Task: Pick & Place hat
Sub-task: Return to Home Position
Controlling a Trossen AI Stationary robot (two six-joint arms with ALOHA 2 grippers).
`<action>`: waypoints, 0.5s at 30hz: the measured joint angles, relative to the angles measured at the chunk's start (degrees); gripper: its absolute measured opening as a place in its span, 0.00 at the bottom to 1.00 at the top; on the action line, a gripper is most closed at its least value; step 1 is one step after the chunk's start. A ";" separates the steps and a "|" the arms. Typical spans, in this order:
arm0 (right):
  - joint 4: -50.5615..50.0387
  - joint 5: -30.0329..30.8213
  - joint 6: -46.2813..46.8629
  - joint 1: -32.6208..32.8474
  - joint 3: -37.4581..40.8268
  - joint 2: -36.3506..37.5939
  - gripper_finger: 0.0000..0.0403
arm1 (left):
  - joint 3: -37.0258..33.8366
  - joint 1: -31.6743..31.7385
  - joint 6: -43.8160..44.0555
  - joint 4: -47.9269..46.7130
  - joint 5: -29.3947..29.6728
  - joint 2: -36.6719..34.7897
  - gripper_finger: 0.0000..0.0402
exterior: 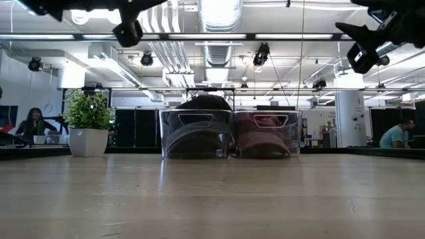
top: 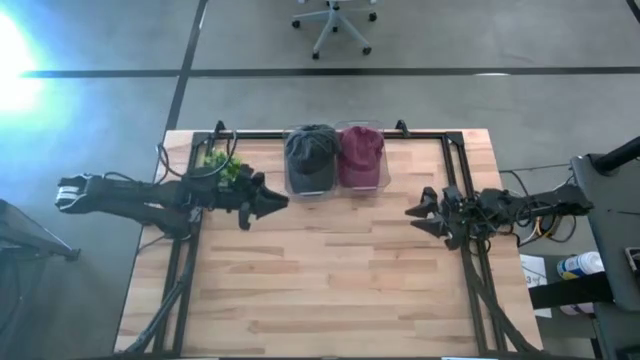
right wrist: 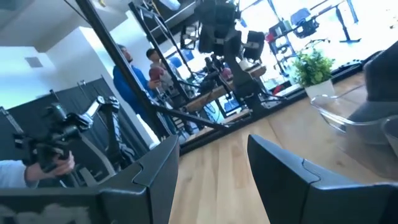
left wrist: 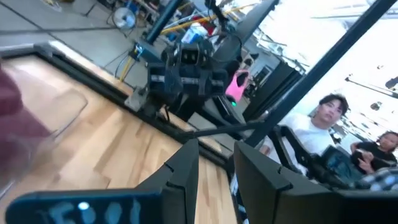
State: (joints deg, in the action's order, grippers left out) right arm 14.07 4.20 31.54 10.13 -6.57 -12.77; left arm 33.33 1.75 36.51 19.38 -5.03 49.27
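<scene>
your left gripper (top: 283,200) hovers just beside the left bin (top: 310,191), fingers slightly apart, empty. your right gripper (top: 412,217) hangs partly open, empty, at the right. the black cap (top: 311,148) lies in that bin.

Smooth pale wood table (top: 330,280) with a soft sheen. A clear, glossy plastic left bin (exterior: 171,136) holds a matt black cloth cap (top: 311,150); the matching right bin (exterior: 293,136), a maroon cloth cap (top: 361,150).
</scene>
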 joint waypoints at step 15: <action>-1.78 5.57 5.83 -0.04 6.06 3.77 0.46 | -17.65 3.30 -2.15 -3.13 -2.98 -29.70 0.24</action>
State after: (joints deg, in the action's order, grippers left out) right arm 12.30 9.77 37.37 10.09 -0.51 -9.00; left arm 15.68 5.05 34.37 16.24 -8.01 19.57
